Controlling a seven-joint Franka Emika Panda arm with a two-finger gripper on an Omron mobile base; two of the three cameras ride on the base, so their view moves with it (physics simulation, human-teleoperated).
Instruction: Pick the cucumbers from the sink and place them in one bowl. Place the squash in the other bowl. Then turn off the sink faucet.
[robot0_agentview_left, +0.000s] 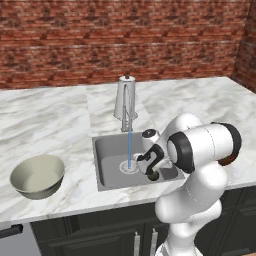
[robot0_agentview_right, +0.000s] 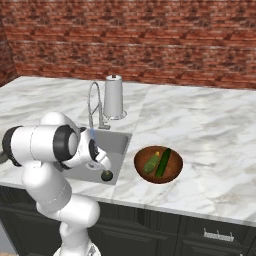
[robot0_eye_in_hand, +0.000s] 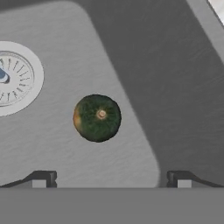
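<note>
The small dark green squash (robot0_eye_in_hand: 97, 118) lies on the floor of the grey sink (robot0_eye_in_hand: 57, 148), right of the white-rimmed drain (robot0_eye_in_hand: 13, 78). My gripper (robot0_eye_in_hand: 111, 181) hangs open directly above it, a fingertip on either side, touching nothing. From the base, the gripper (robot0_agentview_left: 151, 170) reaches down into the sink (robot0_agentview_left: 112, 152) over the squash (robot0_agentview_left: 153, 175), also seen as squash (robot0_agentview_right: 106, 175). Both cucumbers, one lighter (robot0_agentview_right: 151, 163) and one dark (robot0_agentview_right: 163, 162), lie in the reddish-brown bowl (robot0_agentview_right: 171, 175). The grey-beige bowl (robot0_agentview_left: 37, 175) stands empty, left of the sink. Water (robot0_agentview_left: 130, 147) runs from the faucet (robot0_agentview_left: 127, 100).
The paper towel holder and the faucet's thin spout (robot0_agentview_right: 92, 100) stand behind the sink. Marble counter (robot0_agentview_left: 45, 120) spreads on both sides, with a brick wall (robot0_agentview_left: 125, 40) behind. The sink's right wall (robot0_eye_in_hand: 183, 87) rises close beside the squash.
</note>
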